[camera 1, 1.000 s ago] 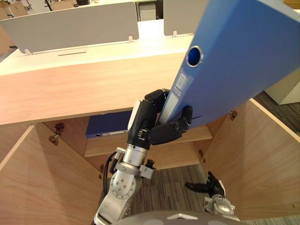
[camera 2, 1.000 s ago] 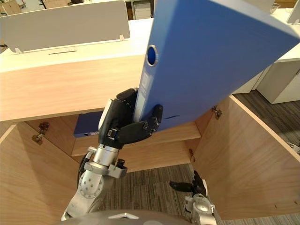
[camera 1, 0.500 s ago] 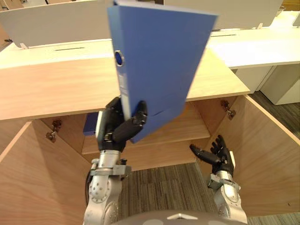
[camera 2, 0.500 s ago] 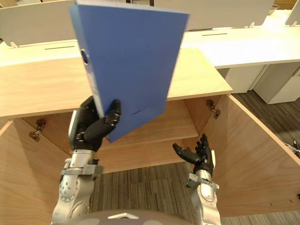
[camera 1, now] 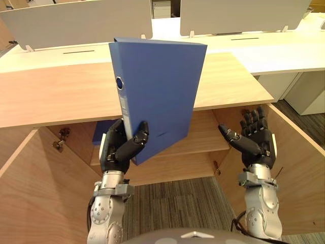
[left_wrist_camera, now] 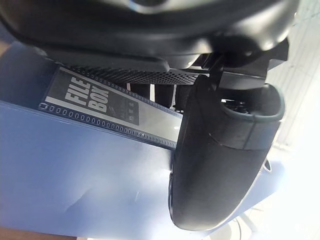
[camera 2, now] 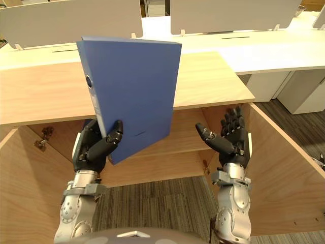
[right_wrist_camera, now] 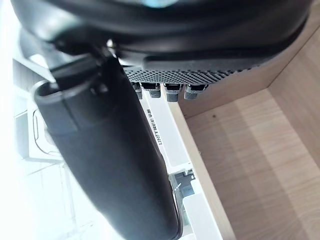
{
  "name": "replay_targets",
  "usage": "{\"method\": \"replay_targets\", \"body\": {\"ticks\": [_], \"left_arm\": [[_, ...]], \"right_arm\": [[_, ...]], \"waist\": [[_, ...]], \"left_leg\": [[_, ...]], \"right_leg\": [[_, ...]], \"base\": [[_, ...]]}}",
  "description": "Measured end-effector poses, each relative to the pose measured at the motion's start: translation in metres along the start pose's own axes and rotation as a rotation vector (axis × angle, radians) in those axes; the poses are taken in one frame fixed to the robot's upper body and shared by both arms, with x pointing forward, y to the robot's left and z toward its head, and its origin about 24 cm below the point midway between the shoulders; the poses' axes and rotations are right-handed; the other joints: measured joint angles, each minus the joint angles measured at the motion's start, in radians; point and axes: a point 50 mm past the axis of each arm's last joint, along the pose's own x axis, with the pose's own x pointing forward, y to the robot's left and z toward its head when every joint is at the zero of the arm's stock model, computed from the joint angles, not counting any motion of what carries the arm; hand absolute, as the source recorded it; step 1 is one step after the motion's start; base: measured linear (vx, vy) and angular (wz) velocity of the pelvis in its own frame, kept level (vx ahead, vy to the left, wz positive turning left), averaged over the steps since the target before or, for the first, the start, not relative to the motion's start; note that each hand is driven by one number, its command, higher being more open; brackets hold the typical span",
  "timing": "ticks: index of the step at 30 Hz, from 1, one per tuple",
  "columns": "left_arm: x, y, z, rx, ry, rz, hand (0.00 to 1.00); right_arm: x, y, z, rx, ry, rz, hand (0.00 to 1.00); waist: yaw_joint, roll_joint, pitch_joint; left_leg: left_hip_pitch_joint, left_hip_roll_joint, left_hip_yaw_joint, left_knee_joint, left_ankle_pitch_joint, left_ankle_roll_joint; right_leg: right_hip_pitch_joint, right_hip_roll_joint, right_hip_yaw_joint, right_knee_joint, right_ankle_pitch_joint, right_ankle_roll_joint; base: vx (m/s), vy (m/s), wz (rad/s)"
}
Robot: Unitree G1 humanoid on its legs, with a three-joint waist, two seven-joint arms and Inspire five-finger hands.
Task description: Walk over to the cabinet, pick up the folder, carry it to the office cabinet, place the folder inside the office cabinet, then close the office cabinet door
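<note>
Open wooden cabinet (camera 1: 61, 96) ahead, my left hand (camera 1: 119, 150) clamps the blue folder (camera 1: 160, 86) upright, right hand (camera 1: 256, 140) spread; next, I reckon, lower it onto the shelf (camera 1: 203, 140).

Smooth matt blue folder (camera 1: 160, 91), pale wood-grain cabinet (camera 1: 61, 96), ribbed grey carpet (camera 1: 172, 203).

A blue folder (camera 2: 134, 94) is held upright at its lower spine corner by the left hand (camera 2: 94, 148), whose fingers and thumb are curled round it, in front of the open wooden office cabinet (camera 2: 40, 96). The right hand (camera 2: 232, 141) is raised well apart from the folder, fingers straight and palm turned toward it, beside the swung-open right door (camera 2: 289, 173). A shelf (camera 2: 189, 138) is seen inside the cabinet, grey carpet (camera 2: 157, 203) below it, and grey desk screens (camera 2: 71, 23) beyond the cabinet top.
</note>
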Motion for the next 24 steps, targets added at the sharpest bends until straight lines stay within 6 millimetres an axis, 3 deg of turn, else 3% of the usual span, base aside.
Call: {"method": "replay_targets", "body": {"ticks": [9,24], "left_arm": [[-0.001,-0.002,-0.012,-0.004,0.056,-0.068,0.00],[0.009,-0.018,-0.013,-0.010,0.060,-0.238,0.00]], "right_arm": [[0.022,0.031,0.022,-0.028,-0.102,0.220,1.00],[0.030,0.047,0.016,-0.058,-0.072,0.403,1.00]], "waist": [[0.003,0.000,0.000],[0.016,0.003,-0.002]], "left_leg": [[-0.015,0.001,-0.015,0.004,0.000,0.000],[-0.016,0.000,-0.016,0.007,0.001,0.000]], "right_leg": [[-0.005,0.001,-0.011,0.000,0.000,0.000],[-0.005,-0.001,-0.012,0.001,0.000,0.000]], "base": [[-0.02,-0.013,0.06],[-0.01,-0.003,0.00]]}}
